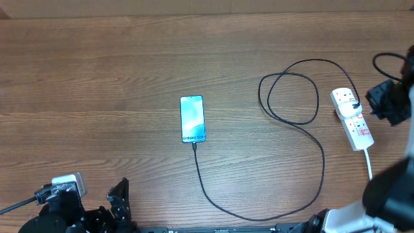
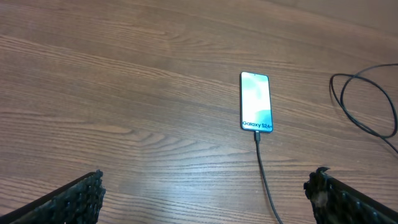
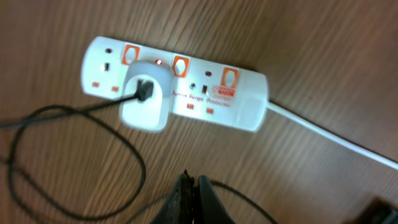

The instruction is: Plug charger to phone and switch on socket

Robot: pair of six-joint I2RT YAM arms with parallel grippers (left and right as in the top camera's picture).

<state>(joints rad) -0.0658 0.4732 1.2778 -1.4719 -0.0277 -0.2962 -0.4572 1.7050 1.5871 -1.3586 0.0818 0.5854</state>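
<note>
The phone point(image 1: 192, 118) lies flat mid-table with its blue-teal screen up; it also shows in the left wrist view point(image 2: 255, 101). The thin black charger cable point(image 1: 321, 155) is plugged into the phone's near short edge, curves round the front, loops, and runs to the socket. The socket point(image 1: 352, 118) is a white power strip at the right; in the right wrist view point(image 3: 205, 93) a white adapter point(image 3: 144, 94) holding the black cable sits in it, with a small red light beside it. My right gripper point(image 3: 191, 182) is shut and empty, just beside the strip. My left gripper point(image 2: 202, 190) is open and empty, near the front left.
The strip's thick white cord point(image 1: 369, 162) runs toward the front edge beside my right arm point(image 1: 388, 188). The cable's loop point(image 1: 291, 90) lies left of the strip. A second black cable point(image 1: 387, 59) hangs at the far right edge.
</note>
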